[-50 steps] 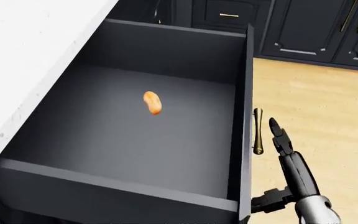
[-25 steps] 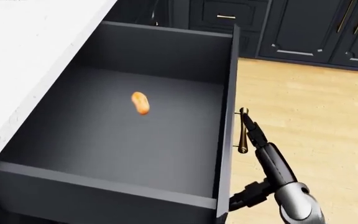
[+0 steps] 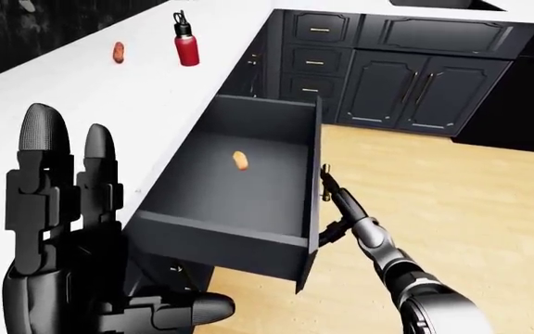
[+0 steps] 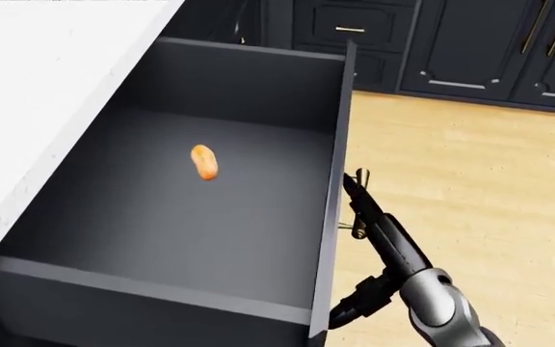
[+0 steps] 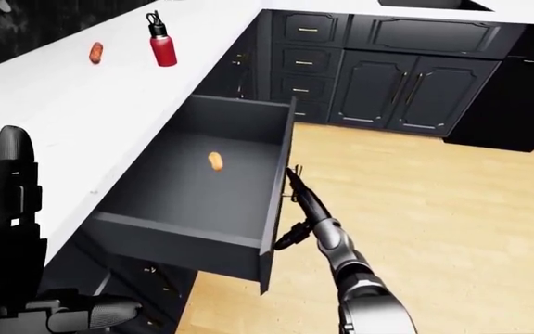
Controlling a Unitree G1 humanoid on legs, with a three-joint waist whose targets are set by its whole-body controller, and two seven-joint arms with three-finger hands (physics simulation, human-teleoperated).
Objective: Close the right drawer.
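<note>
The right drawer (image 4: 328,217) stands open from under the white counter (image 4: 56,94), dark grey, with a small orange item (image 4: 203,162) on its floor. My right hand (image 4: 359,238) is open, its fingers (image 4: 382,233) stretched flat along the drawer's front panel, touching it at the brass handle (image 4: 362,230). The thumb points down below. My left hand (image 3: 63,229) is raised and open at the bottom left of the left-eye view, away from the drawer.
A red bottle (image 3: 185,49) and another orange item (image 3: 118,51) sit on the counter at the top left. Dark cabinets (image 3: 406,76) line the top of the view. Wood floor (image 3: 462,209) lies to the right of the drawer.
The drawer's front panel and the orange item inside have moved left in the head view, under the counter. My right hand has followed, from beside the handle onto it.
</note>
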